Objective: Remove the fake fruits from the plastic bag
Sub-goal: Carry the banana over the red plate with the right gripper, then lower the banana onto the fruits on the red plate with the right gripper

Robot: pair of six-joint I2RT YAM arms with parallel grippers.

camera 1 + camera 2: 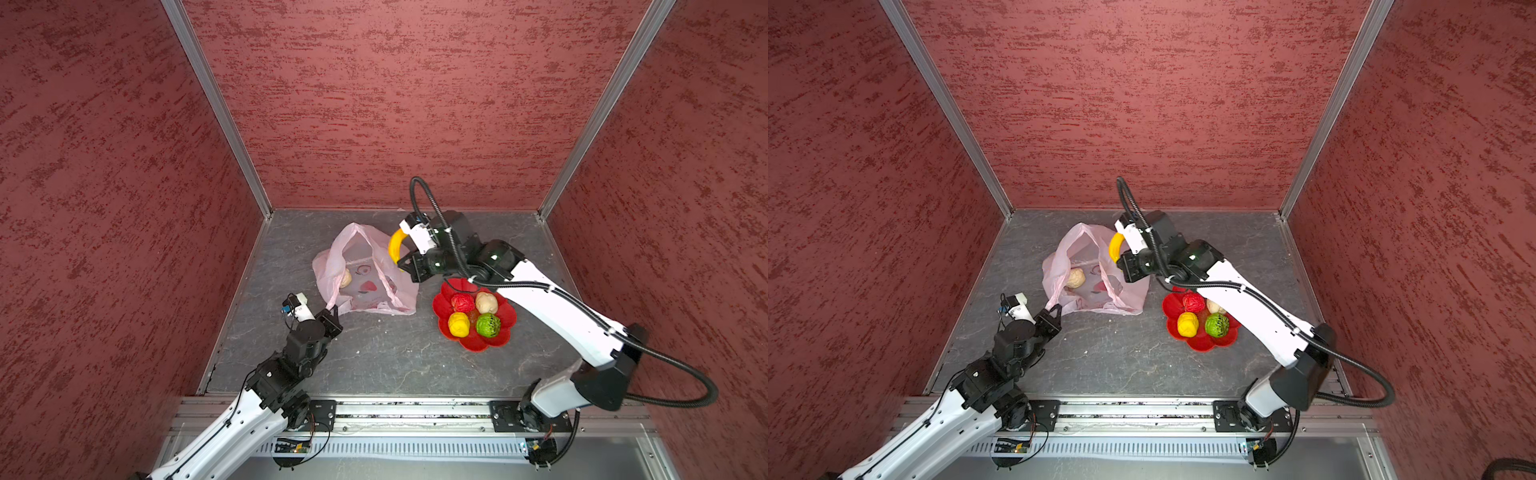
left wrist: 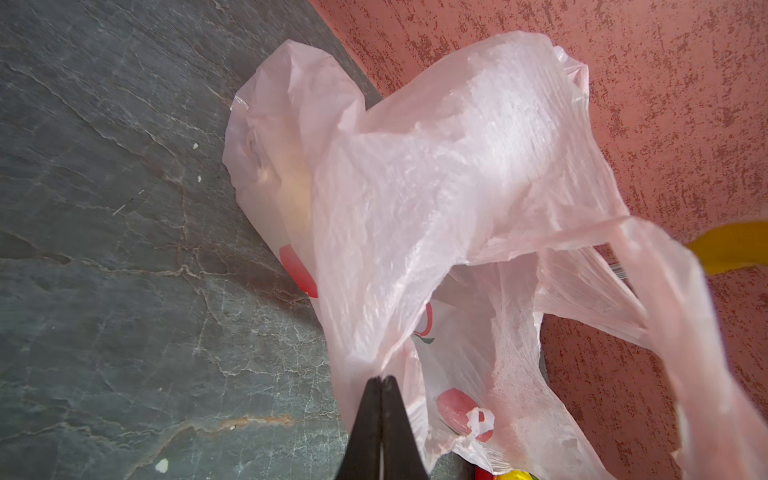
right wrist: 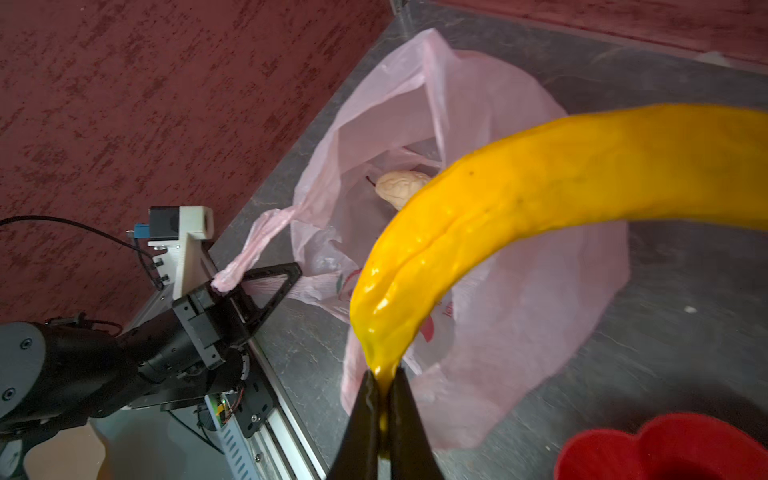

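Here, the right gripper [image 3: 383,376] pinches the tip of the banana [image 3: 540,187] clear of the plastic bag [image 1: 401,297], whose handle [image 3: 249,253] the left gripper [image 2: 380,380] clamps, one beige fruit [image 1: 1075,277] inside, four more fruits [image 1: 458,324] on the red plate [image 1: 503,332].

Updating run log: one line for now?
left end effector: shut on plastic bag; right end effector: shut on banana; red plate: four fruits; inside: beige fruit

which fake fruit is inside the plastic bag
The beige ball in the plastic bag; the rest sit on the red plate, and the right pincer holds the banana.
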